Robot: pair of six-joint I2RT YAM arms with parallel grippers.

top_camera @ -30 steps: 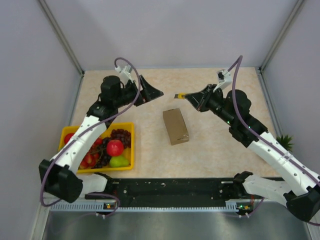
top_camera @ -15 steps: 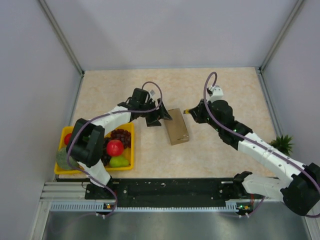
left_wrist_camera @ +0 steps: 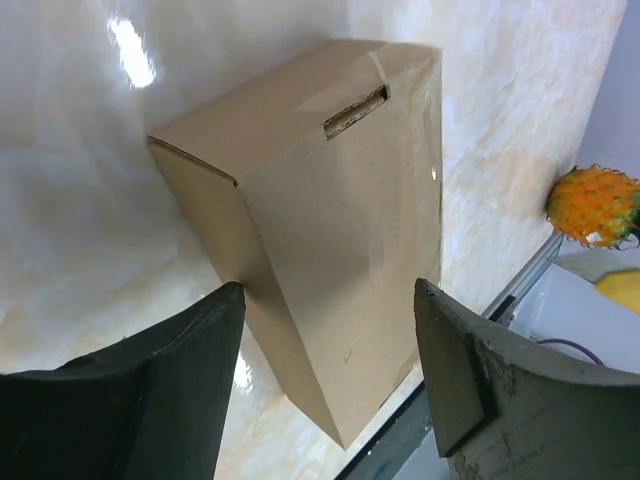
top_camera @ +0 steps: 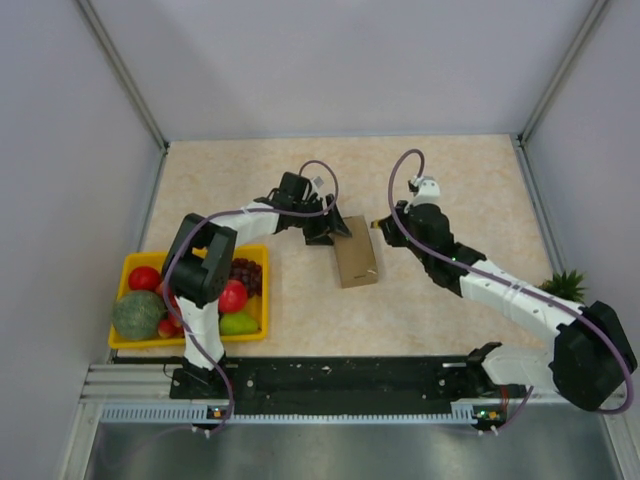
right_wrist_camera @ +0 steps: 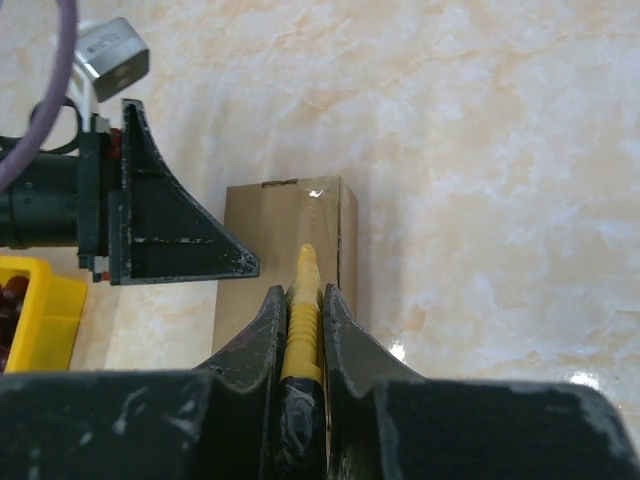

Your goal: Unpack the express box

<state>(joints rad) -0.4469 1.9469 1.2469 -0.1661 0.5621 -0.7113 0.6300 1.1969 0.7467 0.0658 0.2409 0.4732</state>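
Note:
The express box (top_camera: 356, 262), plain brown cardboard with its flap shut, lies flat in the middle of the table. My left gripper (top_camera: 334, 228) is open at the box's far end. In the left wrist view the box (left_wrist_camera: 330, 220) runs between the two fingers of that gripper (left_wrist_camera: 328, 290): the left finger sits at its side edge, the right one stands apart. My right gripper (top_camera: 386, 226) is shut on a yellow-tipped tool (right_wrist_camera: 304, 272) with a black handle. The tool tip hovers over the box (right_wrist_camera: 285, 212) near its far right corner.
A yellow fruit tray (top_camera: 130, 266) holds a green melon (top_camera: 137, 313), red fruit, grapes and a pear (top_camera: 238, 323) at the near left. A small green plant (top_camera: 567, 285) stands at the right wall. Grey walls close in the table.
My left arm swung from the back left down to the box's far end, its jaws narrowing. My right gripper moved the tool down and nearer, up to the box.

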